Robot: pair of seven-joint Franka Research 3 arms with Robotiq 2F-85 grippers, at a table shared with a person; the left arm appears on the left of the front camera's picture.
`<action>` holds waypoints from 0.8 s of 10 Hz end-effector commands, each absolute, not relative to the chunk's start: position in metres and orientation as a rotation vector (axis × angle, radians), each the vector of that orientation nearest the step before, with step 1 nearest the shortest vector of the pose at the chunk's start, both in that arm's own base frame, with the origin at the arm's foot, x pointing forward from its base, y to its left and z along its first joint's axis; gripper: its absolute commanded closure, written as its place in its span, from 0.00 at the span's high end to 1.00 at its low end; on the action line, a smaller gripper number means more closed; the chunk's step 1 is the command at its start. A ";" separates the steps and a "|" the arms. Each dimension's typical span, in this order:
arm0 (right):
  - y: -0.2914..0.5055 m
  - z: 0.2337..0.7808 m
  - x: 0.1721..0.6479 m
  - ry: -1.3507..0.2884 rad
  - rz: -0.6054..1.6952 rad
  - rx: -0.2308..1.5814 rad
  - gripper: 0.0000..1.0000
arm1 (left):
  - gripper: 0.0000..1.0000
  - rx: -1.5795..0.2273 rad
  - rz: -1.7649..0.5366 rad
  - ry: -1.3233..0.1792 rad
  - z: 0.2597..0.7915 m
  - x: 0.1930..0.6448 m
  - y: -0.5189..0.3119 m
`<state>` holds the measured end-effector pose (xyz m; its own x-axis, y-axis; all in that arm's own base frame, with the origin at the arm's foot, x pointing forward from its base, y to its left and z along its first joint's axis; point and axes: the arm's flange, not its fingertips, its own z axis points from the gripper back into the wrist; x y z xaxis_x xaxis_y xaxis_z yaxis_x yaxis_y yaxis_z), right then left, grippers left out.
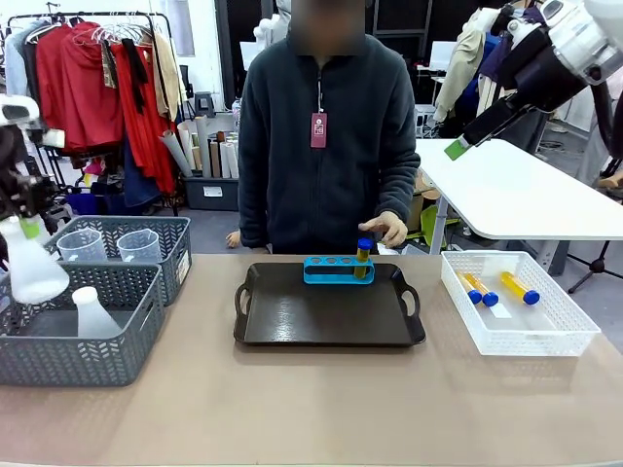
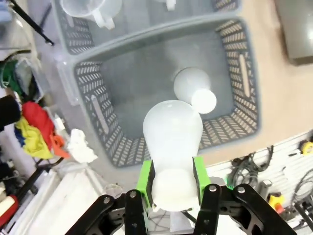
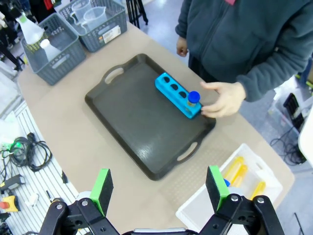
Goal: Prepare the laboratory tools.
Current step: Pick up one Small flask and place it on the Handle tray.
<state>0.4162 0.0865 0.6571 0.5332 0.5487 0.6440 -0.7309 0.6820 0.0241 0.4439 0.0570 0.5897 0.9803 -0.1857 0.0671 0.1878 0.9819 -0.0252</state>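
Flask [image 1: 31, 272] looks light, empty, squishy plastic, so neck's the spot: left jaws pinch it there above grey basket [image 1: 92, 345] at worktop's [image 1: 292, 409] 9 o'clock. Right jaws spread, up around 1 o'clock.

A translucent white flask [image 1: 34, 270] hangs upright, pinched at its neck by the left hand [image 2: 172, 178] over a grey basket [image 1: 136, 336] where a second flask [image 1: 94, 313] stands. Two clear beakers [image 1: 81, 244] sit in the basket behind [image 1: 180, 255]. One blue-capped amber tube [image 1: 363, 258] stands in the rack [image 1: 326, 270]; three more tubes [image 1: 521, 288] lie in the white bin [image 1: 545, 341].
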 end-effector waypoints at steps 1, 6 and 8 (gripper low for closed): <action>0.086 0.657 0.415 -0.651 0.777 0.309 1.00 | 0.00 0.040 -0.217 -0.127 0.630 0.444 0.041; 0.086 0.657 0.415 -0.651 0.777 0.309 1.00 | 0.00 0.061 -0.399 -0.210 0.713 0.439 -0.023; 0.086 0.657 0.415 -0.651 0.777 0.309 1.00 | 0.00 0.029 -0.355 -0.212 0.707 0.436 -0.020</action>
